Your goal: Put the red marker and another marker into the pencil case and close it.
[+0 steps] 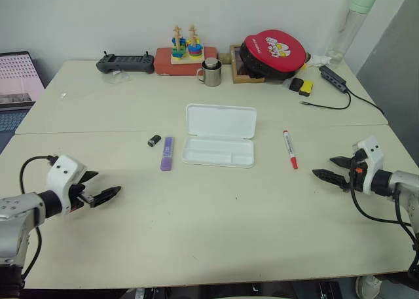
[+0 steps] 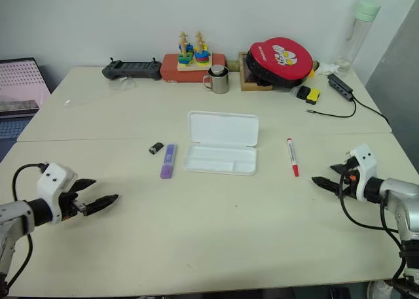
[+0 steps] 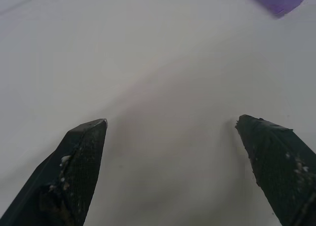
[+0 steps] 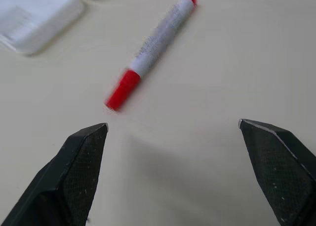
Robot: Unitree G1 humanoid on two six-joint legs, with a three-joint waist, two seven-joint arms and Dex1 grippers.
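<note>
red marker [image 4: 152, 51] just ahead of right gripper [image 1: 332, 169] | both grippers wide, empty | step: pre-grasp | next: reach fwd, straddle barrel

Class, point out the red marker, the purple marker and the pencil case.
Red marker [image 1: 289, 148]: left eye view, white barrel.
Purple marker [image 1: 167, 154]: left eye view, mid-body.
Pencil case [image 1: 220, 121]: left eye view, open lid.

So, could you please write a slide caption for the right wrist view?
Open right gripper facing the red marker on the table, beside the pencil case.
</note>
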